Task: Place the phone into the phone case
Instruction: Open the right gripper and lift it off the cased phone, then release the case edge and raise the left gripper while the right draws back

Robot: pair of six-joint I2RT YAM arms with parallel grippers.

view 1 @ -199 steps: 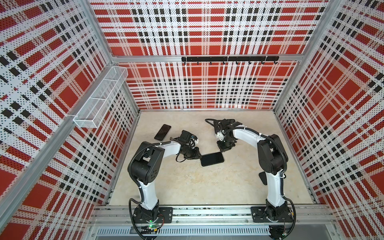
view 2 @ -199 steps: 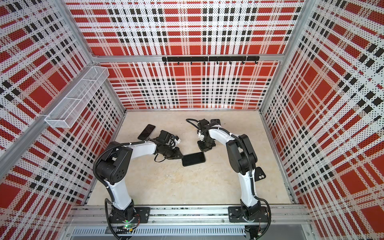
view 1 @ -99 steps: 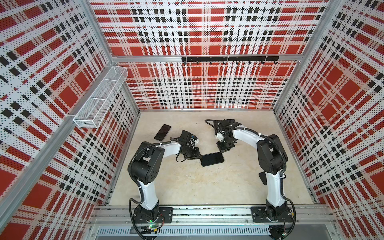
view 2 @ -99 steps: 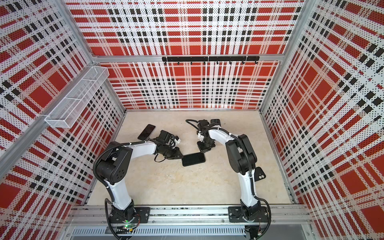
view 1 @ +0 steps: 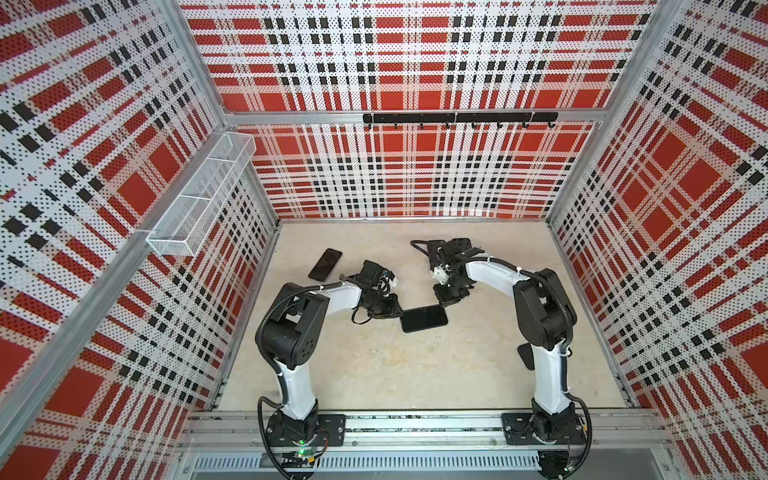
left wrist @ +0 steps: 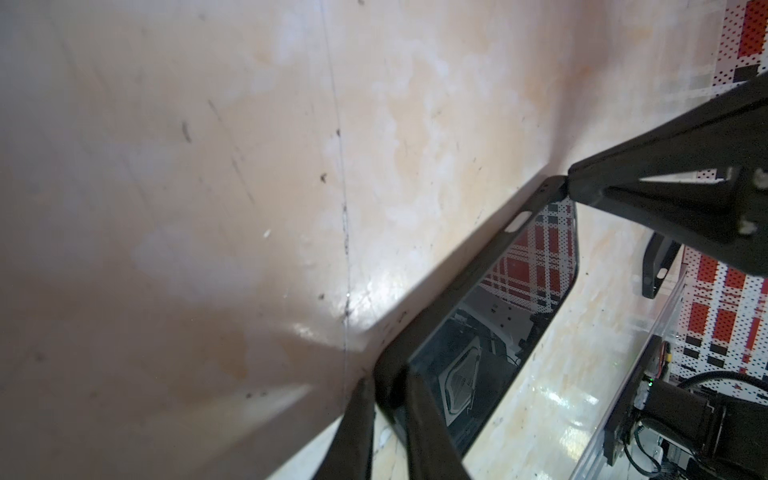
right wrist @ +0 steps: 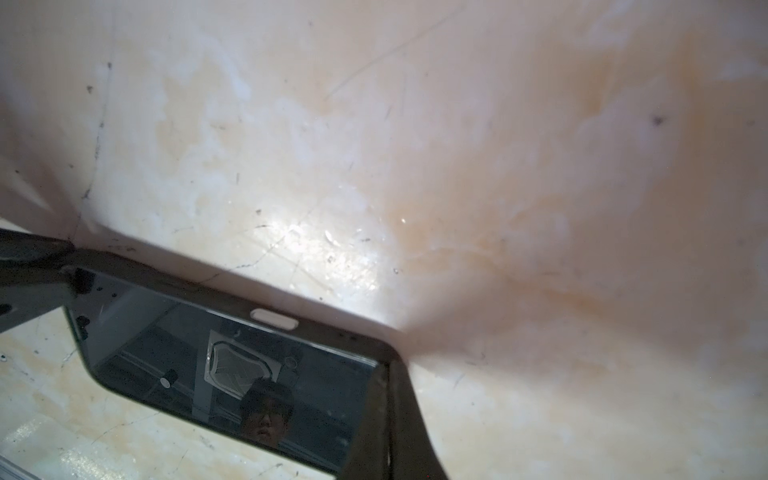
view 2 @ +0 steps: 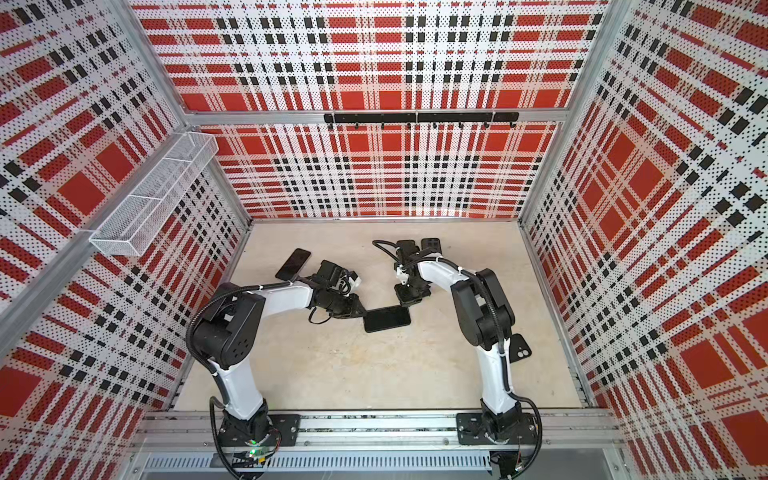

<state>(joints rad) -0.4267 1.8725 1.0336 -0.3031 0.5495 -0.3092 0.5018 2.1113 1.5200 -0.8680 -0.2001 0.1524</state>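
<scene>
Glass is facing up near the middle of the beige tabletop (view 1: 374, 365), where the glossy black slab phone (view 1: 424, 318) is lying inside the matte black flexible phone case (left wrist: 490, 266), apparently seated or nearly so. The left gripper (left wrist: 387, 378) is pinching one corner of the case rim between its partly open fingers, while the right gripper (view 1: 444, 300), clenched on nothing, appears to be pressing the corner at the other end of the same long edge. The phone is likely behaving as a stiff, dense, slippery slab with breakable glass; the case is likely yielding and grippy, so its raised rim and corners are offering the safest hold.
</scene>
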